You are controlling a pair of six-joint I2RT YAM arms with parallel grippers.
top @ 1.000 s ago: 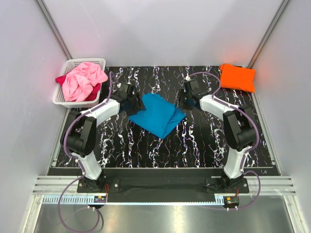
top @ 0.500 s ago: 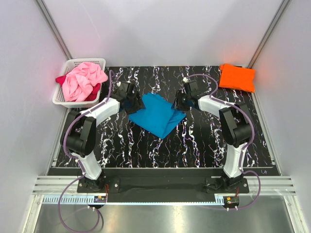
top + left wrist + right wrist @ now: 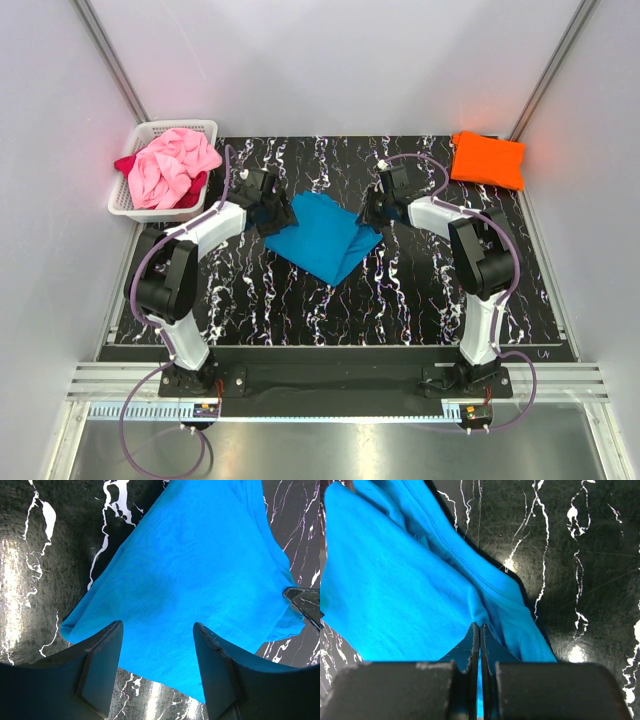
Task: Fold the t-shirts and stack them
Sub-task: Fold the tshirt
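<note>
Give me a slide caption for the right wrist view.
Right hand pinched shut on a fold of the turquoise t-shirt on the black marbled table.

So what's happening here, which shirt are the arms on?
Both arms are at the turquoise shirt, which lies partly folded in the middle of the table. The right claw is shut on its right edge; the left claw is open over the left corner. The orange shirt sits folded at the far right corner. The pink shirt and dark red shirt lie bunched in the white basket, far left, not yet folded.
</note>
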